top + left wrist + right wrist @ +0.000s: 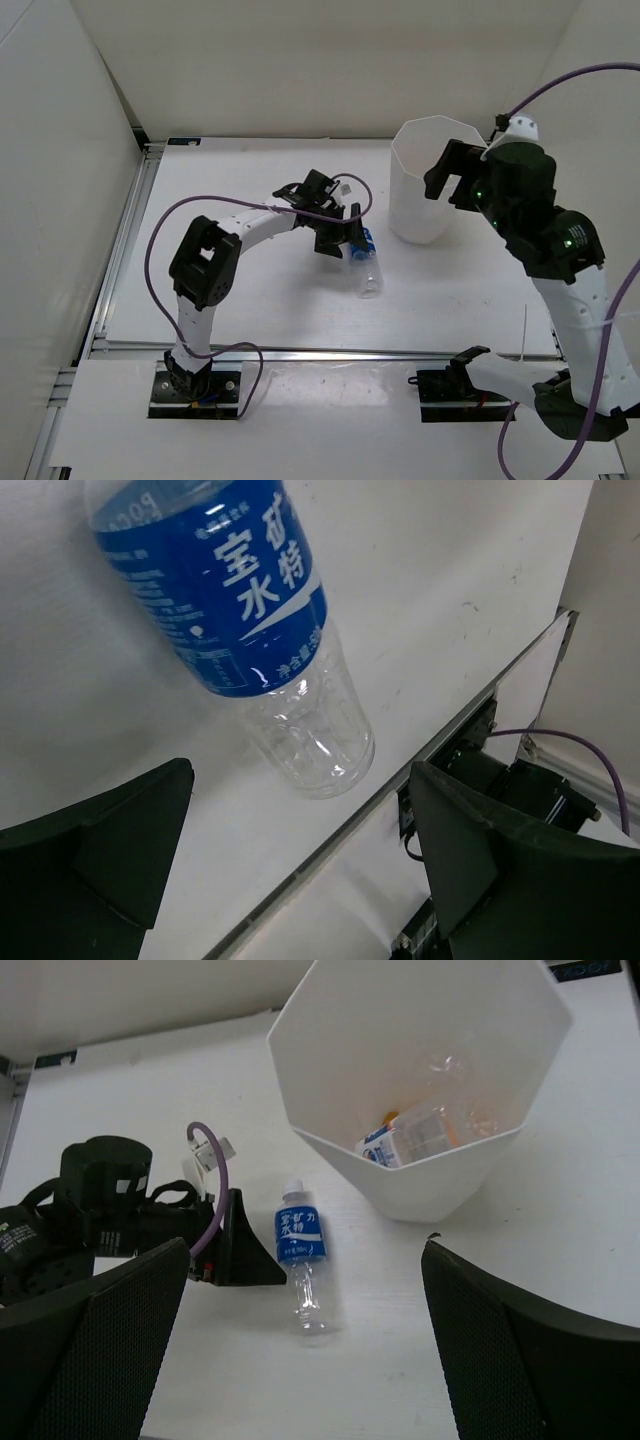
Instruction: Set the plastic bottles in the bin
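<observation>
Your left gripper (300, 780) stands spread wide and empty. Its wrist view shows you the blue-label bottle (250, 630) lying on the table (480, 560) just beyond the fingers, untouched. Your right gripper (305, 1248), likewise spread and empty, hangs by the rim of the bin (440, 1185). Only its camera shows you the bottles inside (400, 1140), one of them orange.

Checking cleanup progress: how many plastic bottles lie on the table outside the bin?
1: the blue-label bottle lies on its side beside the open left gripper, left of the bin. The right arm hides some of the table.
</observation>
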Available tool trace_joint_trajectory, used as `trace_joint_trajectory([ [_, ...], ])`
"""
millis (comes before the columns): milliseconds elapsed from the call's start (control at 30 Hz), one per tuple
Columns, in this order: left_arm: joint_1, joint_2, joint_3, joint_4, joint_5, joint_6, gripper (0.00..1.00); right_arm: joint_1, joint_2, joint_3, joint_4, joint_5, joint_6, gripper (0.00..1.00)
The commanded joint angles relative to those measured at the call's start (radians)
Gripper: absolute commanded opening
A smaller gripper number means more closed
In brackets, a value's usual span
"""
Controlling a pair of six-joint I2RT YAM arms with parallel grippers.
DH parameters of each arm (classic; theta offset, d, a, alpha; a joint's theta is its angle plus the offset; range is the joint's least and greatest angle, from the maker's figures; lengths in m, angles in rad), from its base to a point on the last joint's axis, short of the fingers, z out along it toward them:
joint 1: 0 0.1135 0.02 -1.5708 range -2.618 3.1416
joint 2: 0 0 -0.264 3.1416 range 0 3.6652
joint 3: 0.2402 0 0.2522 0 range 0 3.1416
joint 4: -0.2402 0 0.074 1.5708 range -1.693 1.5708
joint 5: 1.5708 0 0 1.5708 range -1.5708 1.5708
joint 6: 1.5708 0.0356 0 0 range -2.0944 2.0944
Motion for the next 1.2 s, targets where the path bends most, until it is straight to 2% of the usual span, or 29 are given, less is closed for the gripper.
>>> trace_joint_trajectory([
  [0,-0.022,0.008,0.152,-0.106,-0.026,0.006,1.0,-0.05,-0.032,0.032,0.003,0.003,-0.029,1.0],
  [33,-0.031,0.031,0.218,-0.129,-0.064,0.006,1.0,-0.061,-0.032,0.043,0.003,-0.006,-0.038,1.0],
  [133,-0.041,0.099,0.292,-0.172,-0.107,0.018,1.0,-0.1,-0.042,0.043,0.003,-0.018,-0.047,1.0],
  [300,-0.05,0.177,0.378,-0.192,-0.108,0.018,1.0,-0.161,-0.051,0.043,-0.015,-0.063,-0.056,1.0],
  [467,-0.05,0.22,0.351,-0.192,-0.075,0.029,1.0,-0.201,-0.061,0.052,-0.015,-0.073,-0.093,1.0],
  [767,-0.05,0.293,0.369,-0.192,-0.036,0.029,1.0,-0.201,-0.083,0.025,-0.025,-0.044,-0.093,1.0],
  [900,-0.05,0.333,0.435,-0.192,0.006,0.018,1.0,-0.201,-0.092,0.025,-0.034,-0.034,-0.102,1.0],
  [1167,-0.05,0.31,0.458,-0.192,0.027,0.007,1.0,-0.201,-0.123,-0.012,-0.034,-0.015,-0.092,1.0],
])
